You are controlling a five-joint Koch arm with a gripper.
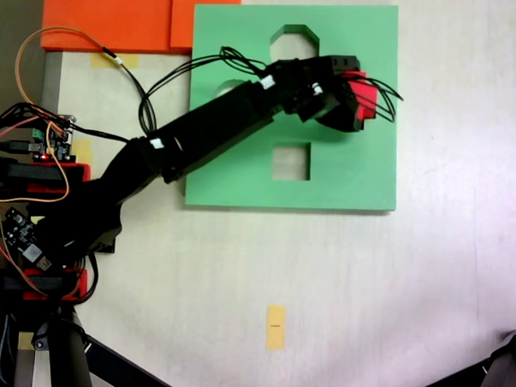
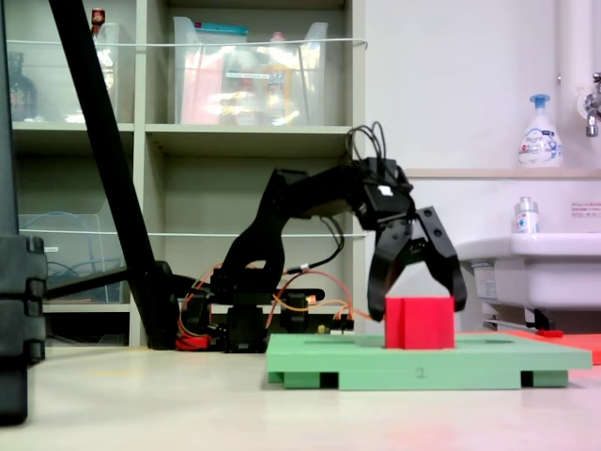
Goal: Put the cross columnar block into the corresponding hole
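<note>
On the green foam board, toward its 3 o'clock side as seen from above, the cross columnar block is found standing upright; in the side-on fixed view it rises red from the board's top surface, roughly at the board's middle. From above, only a red sliver of it is seen past the black gripper. Whether it sits in the corresponding hole cannot be told, since that part of the board is covered by the arm in the view from above.

The gripper is held directly over the block, and its jaws are closed on it, one tip at each upper side of the block, holding it. In the view from above, the gripper is reached out from the arm's base at 8 o'clock toward 2 o'clock across the board.

A square cutout is left uncovered near the board's 6 o'clock edge, and an octagonal cutout near its 12 o'clock edge. An orange foam sheet is laid on the desk at 11 o'clock, touching the board's corner. A small yellow tape mark is stuck to the desk at 6 o'clock, well apart from the board.
</note>
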